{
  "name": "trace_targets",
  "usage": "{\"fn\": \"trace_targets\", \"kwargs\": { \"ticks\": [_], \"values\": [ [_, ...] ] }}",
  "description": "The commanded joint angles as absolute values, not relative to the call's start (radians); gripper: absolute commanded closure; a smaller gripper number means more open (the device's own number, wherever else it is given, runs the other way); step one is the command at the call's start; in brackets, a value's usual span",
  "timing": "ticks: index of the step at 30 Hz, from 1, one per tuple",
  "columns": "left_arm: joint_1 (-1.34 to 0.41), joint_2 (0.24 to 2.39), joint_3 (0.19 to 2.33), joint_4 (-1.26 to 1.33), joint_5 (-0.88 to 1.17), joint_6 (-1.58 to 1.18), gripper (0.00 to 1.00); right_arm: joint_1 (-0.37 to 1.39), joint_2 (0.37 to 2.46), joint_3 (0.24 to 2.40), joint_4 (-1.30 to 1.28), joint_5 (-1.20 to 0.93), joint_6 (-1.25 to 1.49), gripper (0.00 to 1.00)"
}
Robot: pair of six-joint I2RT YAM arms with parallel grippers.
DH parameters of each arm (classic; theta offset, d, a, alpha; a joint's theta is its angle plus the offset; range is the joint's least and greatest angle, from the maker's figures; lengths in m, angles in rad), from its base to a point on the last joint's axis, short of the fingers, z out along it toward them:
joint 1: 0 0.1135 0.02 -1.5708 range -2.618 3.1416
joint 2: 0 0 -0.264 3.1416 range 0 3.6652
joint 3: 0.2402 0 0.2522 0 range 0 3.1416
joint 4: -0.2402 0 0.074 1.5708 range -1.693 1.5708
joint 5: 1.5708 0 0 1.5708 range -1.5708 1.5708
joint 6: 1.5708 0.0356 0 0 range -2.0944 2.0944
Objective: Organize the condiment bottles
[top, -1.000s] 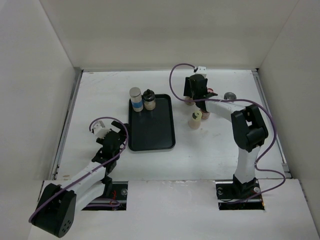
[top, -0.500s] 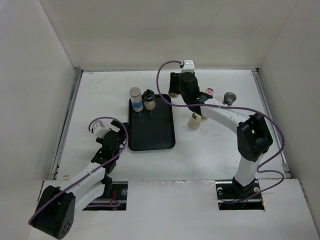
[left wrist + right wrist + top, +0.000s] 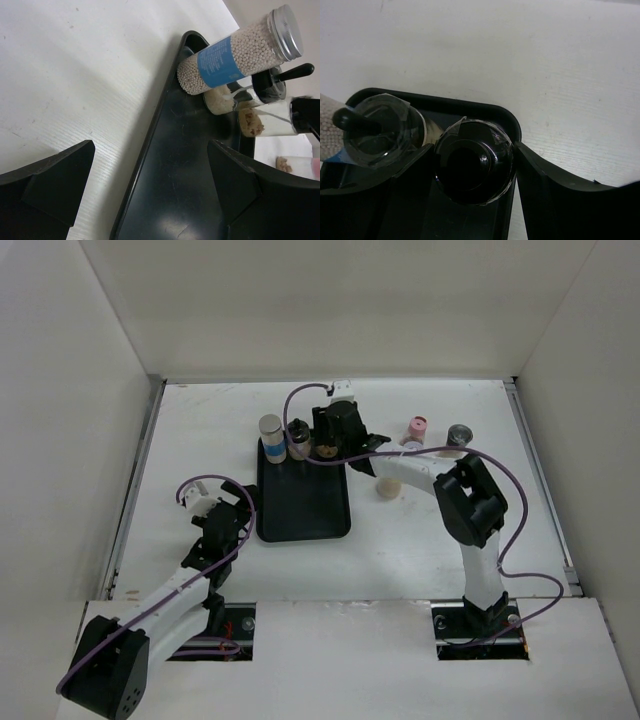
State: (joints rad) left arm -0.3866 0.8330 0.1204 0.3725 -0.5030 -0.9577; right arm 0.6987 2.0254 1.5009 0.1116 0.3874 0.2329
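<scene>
A white wood-grain table [image 3: 200,440] fills the floor of a white-walled enclosure; on its left-centre lies a flat black rectangular plastic tray [image 3: 305,508], long side running away from the arm bases; the right arm reaches across to the tray's far right corner, where the right gripper [image 3: 327,447] has its two black fingers [image 3: 545,192] pressed against either side of a small clear bottle of tan granules with a glossy black cap [image 3: 474,162], gripping it upright over that corner; whether its base touches the tray floor cannot be told; the left gripper [image 3: 150,167] hangs low just beside the tray's near left edge, fingers spread wide with nothing between them; along the tray's far edge stand a taller bottle of white beads with a blue label and silver cap [image 3: 271,435] in the left corner and, touching it, a black-capped bottle of beige grains [image 3: 297,438], just beside the held one; off the tray to the right stand a pink-capped bottle [image 3: 417,430], a grey-capped bottle [image 3: 459,435] near it, and a cream-capped bottle [image 3: 387,486] partly hidden by the right arm.
</scene>
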Motion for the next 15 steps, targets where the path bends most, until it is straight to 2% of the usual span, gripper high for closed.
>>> {"fn": "trace_targets", "kwargs": {
  "ticks": [1, 3, 8, 12, 15],
  "values": [
    [-0.384, 0.828, 0.115, 0.420, -0.494, -0.950, 0.00, 0.700, 2.029, 1.537, 0.184, 0.391, 0.256, 0.49],
    [-0.386, 0.831, 0.117, 0.423, -0.497, -0.950, 0.00, 0.700, 2.043, 1.532, 0.186, 0.390, 0.265, 0.45],
    [-0.381, 0.827, 0.115, 0.423, -0.495, -0.950, 0.00, 0.700, 1.996, 1.505, 0.201, 0.387, 0.275, 0.18],
    [-0.380, 0.833, 0.115, 0.417, -0.492, -0.950, 0.00, 0.703, 1.902, 1.461, 0.207, 0.387, 0.265, 0.10],
    [-0.381, 0.828, 0.117, 0.423, -0.497, -0.948, 0.00, 0.703, 1.791, 1.372, 0.209, 0.399, 0.258, 0.08]
  ]
}}
